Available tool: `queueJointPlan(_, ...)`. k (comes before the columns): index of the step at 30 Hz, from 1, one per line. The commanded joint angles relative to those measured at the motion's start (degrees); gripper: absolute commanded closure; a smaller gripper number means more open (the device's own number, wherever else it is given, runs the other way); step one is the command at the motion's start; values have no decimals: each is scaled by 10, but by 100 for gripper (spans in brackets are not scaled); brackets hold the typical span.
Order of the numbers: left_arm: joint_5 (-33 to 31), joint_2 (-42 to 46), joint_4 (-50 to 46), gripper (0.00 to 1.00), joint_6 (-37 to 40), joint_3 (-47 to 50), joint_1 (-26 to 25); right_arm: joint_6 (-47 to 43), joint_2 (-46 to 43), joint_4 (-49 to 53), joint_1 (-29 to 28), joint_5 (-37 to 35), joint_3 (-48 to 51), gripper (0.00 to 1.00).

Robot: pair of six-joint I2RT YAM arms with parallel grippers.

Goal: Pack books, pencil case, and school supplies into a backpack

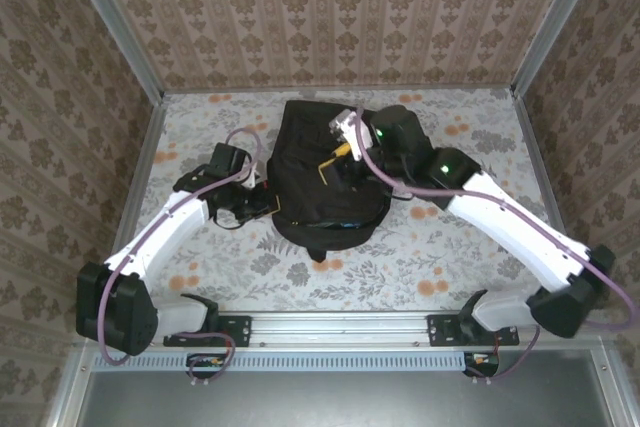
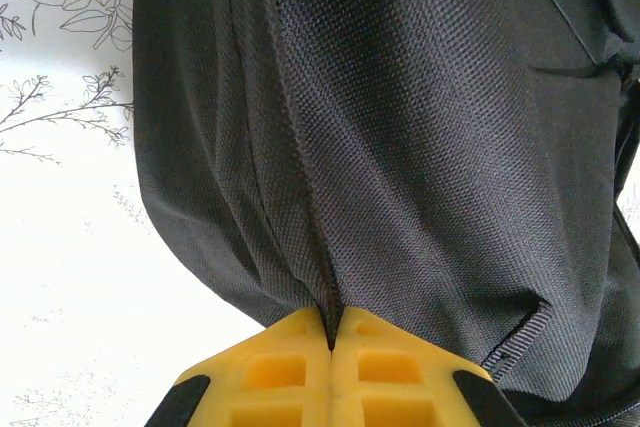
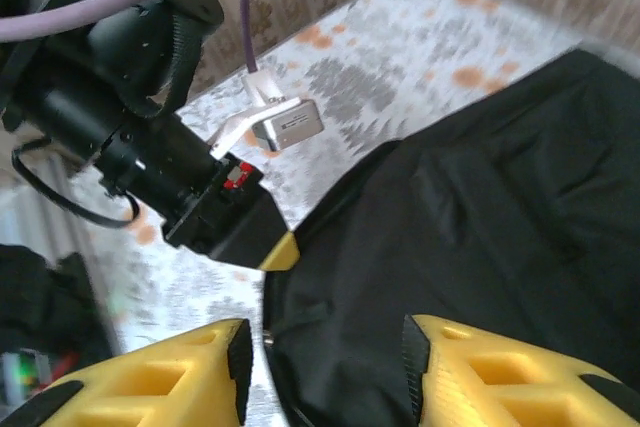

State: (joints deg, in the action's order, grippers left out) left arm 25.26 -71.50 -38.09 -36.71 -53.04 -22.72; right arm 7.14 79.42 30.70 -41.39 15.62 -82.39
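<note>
The black backpack [image 1: 325, 182] lies in the middle of the table. My left gripper [image 1: 262, 197] is at its left edge, and in the left wrist view its yellow jaws [image 2: 332, 332] are shut on a pinched fold of the backpack's fabric [image 2: 400, 127]. Over the upper part of the backpack hangs my right gripper [image 1: 345, 162]. In the right wrist view it [image 3: 325, 367] stands open above the black fabric [image 3: 480, 207], close to the bag's left edge, with nothing held. The left gripper's yellow tip [image 3: 280, 250] shows there beside the bag. Of the backpack's contents, only a bit of blue shows through the open zipper.
A floral cloth [image 1: 200, 267] covers the table around the backpack. Patterned walls with metal posts [image 1: 110, 22] close in the back and both sides. A metal rail [image 1: 330, 327] carrying the arm bases runs along the near edge.
</note>
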Motion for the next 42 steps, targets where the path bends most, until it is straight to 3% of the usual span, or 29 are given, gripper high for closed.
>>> queueJointPlan(1, -3, 13, -5, 100, 23, -20, -4, 185, 69, 79, 0, 109, -15, 56)
queueJointPlan(6, 5, 18, 5, 100, 25, -14, -4, 270, 160, 68, -5, 212, -56, 53)
queueJointPlan(10, 8, 17, 7, 100, 29, -15, -3, 283, 207, 66, -19, 223, -77, 50)
queueJointPlan(25, 17, 26, 16, 100, 21, -9, -1, 300, 281, 4, -19, 198, -117, 48)
queueJointPlan(35, 41, 38, 39, 100, 1, 6, 11, 273, 285, -61, -5, 200, -73, 45)
queueJointPlan(42, 43, 39, 42, 100, -2, 11, 11, 245, 284, -47, 1, 188, -55, 44)
